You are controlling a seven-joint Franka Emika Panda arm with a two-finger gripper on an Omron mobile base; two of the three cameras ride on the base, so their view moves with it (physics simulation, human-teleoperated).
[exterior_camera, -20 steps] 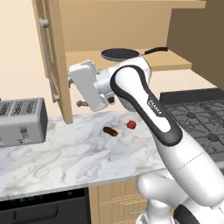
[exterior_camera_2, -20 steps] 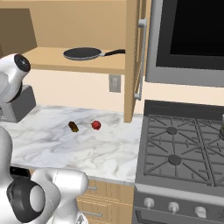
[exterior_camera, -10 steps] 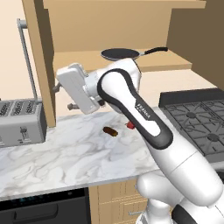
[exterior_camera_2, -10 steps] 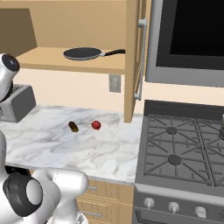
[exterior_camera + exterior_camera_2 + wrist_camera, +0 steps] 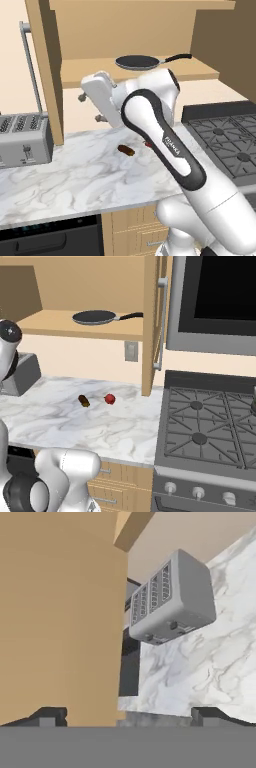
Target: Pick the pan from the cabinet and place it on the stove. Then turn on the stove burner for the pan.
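Observation:
The pan lies on the shelf of the open cabinet, its long black handle pointing right. My gripper hangs below and left of the pan, above the counter. It is open with nothing between its fingertips. It faces the inner side of the swung-out left cabinet door, just right of that door's lower edge. The stove sits at the right end of the counter, with knobs on its silver front.
A grey toaster stands on the marble counter at the left. A small brown thing and a red one lie mid-counter. The right cabinet door stands open beside the microwave.
The left cabinet door has swung wider open to the left, so its bar handle now shows. My hand has let it go and drawn back a little to the right.

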